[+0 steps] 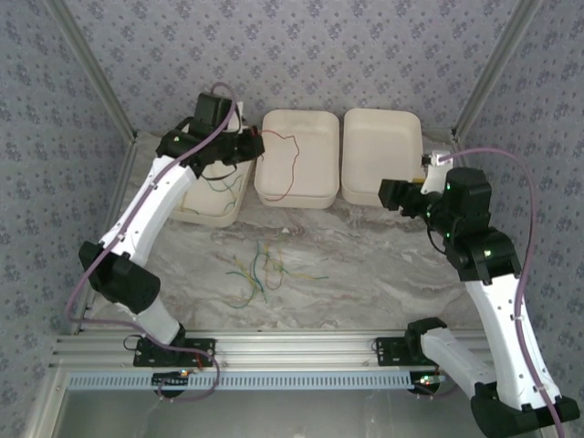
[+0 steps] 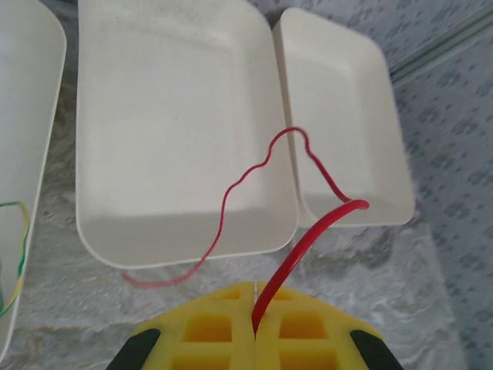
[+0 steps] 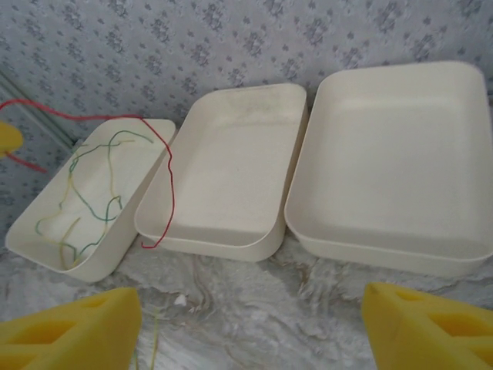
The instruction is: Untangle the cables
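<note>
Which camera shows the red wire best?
Left wrist view: the red wire is big and clear, running from the shut left gripper across the middle tray. The top view shows a faint thread over that tray; the right wrist view, a thin line along its edge.

No words, labels, brand marks or numbers can be read on the white trays, the robot arms or the patterned walls.

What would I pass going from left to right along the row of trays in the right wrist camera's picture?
Left tray with the green and yellow cables inside → middle tray → right tray.
</note>
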Available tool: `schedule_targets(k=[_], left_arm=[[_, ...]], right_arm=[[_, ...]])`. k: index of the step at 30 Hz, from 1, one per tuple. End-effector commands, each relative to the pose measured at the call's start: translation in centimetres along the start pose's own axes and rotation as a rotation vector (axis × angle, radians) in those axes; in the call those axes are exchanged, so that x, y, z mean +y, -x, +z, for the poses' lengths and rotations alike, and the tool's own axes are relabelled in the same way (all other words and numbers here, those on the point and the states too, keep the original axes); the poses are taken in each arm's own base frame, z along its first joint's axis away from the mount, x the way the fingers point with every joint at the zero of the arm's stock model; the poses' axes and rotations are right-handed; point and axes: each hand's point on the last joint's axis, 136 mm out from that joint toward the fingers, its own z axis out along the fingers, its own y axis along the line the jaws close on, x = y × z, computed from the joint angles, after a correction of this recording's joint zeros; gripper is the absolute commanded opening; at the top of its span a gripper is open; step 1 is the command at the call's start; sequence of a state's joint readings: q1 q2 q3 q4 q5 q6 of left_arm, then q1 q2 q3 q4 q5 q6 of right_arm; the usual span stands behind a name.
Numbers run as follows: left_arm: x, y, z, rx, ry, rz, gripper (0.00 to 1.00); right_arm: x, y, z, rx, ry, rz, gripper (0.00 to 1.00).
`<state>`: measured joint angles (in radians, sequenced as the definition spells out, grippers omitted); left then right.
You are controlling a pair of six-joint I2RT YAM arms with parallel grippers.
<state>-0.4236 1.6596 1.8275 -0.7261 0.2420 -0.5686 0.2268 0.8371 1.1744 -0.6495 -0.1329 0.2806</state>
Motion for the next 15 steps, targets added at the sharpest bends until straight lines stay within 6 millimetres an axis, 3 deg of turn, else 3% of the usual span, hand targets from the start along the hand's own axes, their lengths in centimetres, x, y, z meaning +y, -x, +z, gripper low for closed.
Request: schedule_targets(k=[1,3,6,11,15], left_arm=[[-3.8,5.6,-1.9,-0.129,-0.214,-0.071,0.0],[-4.6,7.6,-1.8,-0.17,-0.258,-0.096,0.0],[-5.2,9.8,0.3,-0.194,-0.305,-0.131,0.0],[-4.1,11.2,6.5,-0.154,-0.29,-0.182,0.0],[-2.0,10.5,11.7,-0.109,-0.245,-0.218,0.0]], right_arm=[[1.3,-0.6,-0.8,-0.042,0.081,0.1,0.77],[1.4,-1.3,-1.3,-0.049,0.098,0.125,0.76],[1.4,-2.3,-2.0,-0.063,0.106,0.148,0.76],[1.4,-3.5,-2.8,-0.054,0.12,0.174,0.76],[1.6,-4.1,-3.2,-0.05,0.135,0.182,0.76]])
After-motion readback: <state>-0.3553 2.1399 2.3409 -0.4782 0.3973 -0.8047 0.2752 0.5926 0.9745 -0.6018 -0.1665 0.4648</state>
